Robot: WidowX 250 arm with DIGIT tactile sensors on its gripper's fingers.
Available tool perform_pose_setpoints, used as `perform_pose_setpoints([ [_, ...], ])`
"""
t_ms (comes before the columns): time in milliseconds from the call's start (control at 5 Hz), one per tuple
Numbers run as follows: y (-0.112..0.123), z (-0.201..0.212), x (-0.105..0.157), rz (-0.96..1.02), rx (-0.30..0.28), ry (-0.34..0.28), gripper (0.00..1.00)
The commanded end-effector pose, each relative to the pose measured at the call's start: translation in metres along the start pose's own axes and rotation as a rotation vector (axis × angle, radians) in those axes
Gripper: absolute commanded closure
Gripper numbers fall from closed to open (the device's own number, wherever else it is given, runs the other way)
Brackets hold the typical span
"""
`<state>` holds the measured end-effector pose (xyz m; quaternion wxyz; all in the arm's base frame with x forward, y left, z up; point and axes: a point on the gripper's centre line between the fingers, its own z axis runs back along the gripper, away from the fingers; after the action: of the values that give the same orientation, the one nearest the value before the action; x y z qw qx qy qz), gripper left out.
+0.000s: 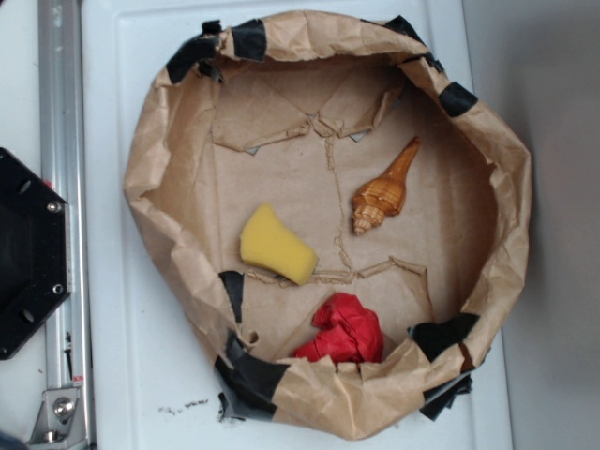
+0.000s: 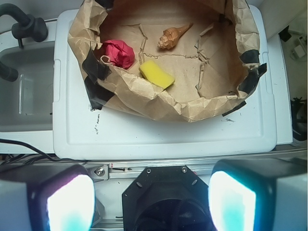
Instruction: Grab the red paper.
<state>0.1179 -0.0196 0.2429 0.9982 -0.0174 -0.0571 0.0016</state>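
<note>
Framing the bottom of the wrist view, the gripper (image 2: 150, 195) is seen with its fingers (image 2: 70, 202) spread wide and nothing held, well apart from the work. Beyond it, a brown paper bowl (image 2: 144, 94) is set on a white surface (image 2: 159, 134), seemingly to corral the objects. Nearest inside lies the yellow sponge (image 2: 156, 74); the red paper (image 2: 118, 53) is tucked against the wall, a seashell (image 2: 173, 34) farther back.
</note>
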Motion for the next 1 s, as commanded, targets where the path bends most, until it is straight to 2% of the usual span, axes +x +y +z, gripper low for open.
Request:
perform_pose_setpoints([
  [0,0.0,0.0,0.0,0.0,0.0,0.0,0.0],
  [200,0.019,-0.035,0.041,0.241,-0.021,0.063,0.0],
  [400,0.007,-0.06,0.087,0.35,-0.158,0.077,0.0],
  [600,0.006,-0.092,0.134,0.54,-0.175,0.084,0.0],
  [800,-0.003,-0.121,0.16,0.684,-0.203,0.101,0.0],
])
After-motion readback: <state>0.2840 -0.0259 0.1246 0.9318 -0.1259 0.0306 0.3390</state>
